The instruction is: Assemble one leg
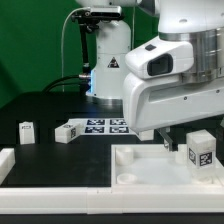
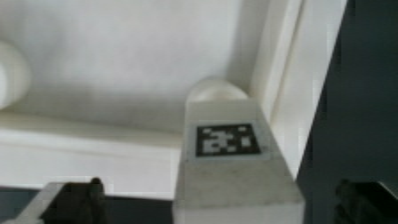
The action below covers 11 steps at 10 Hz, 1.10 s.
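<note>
1. Dark table (image 1: 40,105) with a green backdrop behind it; the arm's base stands at the far side.
2. Gripper (image 2: 217,203) hangs low over the white tray-like top (image 1: 140,168), at the exterior view's right.
3. Fingers (image 2: 71,200) are spread wide. The wrist view shows a gap on each side of the leg (image 2: 226,140), with no contact seen.
4. Leg sits between the fingers, inside the top, just beside its raised rim, with its tag facing the wrist camera.
5. On the table toward the exterior view's left lie a white block (image 1: 27,131) and a tagged block (image 1: 67,131), the latter just beside the marker board (image 1: 108,126).
</note>
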### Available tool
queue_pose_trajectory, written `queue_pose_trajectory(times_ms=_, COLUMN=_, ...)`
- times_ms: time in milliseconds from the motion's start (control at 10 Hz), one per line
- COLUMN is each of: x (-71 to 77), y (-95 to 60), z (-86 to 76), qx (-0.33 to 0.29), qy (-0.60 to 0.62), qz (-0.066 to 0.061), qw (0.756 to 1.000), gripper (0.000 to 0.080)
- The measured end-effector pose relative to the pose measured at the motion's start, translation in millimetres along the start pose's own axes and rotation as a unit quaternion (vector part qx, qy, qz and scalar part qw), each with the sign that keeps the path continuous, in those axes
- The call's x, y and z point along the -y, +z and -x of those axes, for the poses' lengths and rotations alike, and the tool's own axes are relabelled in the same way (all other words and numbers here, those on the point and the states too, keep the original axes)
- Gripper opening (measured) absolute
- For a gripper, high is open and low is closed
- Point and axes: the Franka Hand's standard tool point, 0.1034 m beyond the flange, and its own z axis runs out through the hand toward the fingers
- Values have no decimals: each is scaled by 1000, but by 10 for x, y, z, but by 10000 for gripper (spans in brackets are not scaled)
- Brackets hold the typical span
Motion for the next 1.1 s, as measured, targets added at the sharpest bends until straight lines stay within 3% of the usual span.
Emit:
queue_pose_trajectory(times_ms=300, x=95, y=31, z=-8, qx=-10, qy=0, qz=1, qw=1000, gripper=649)
queue_pose_trajectory(times_ms=400, x=115, y=40, z=-7, qx=-9, qy=-2, qz=1, qw=1000, gripper=562)
queue_pose_trajectory(times_ms=500, x=115, y=43, z=-7, qx=-9, qy=-3, qz=1, qw=1000, gripper=426)
queue_pose_trajectory(times_ms=600, x=114, y=43, z=-7, qx=-9, qy=-3, qz=1, qw=1000, gripper=426)
queue_pose_trajectory(times_ms=700, x=98, y=44, z=-5, qx=-9, qy=-2, qz=2, qw=1000, gripper=291)
queue_pose_trajectory(times_ms=1100, x=96, y=44, z=-5, qx=-9, qy=15, qz=2, qw=1000, gripper=291)
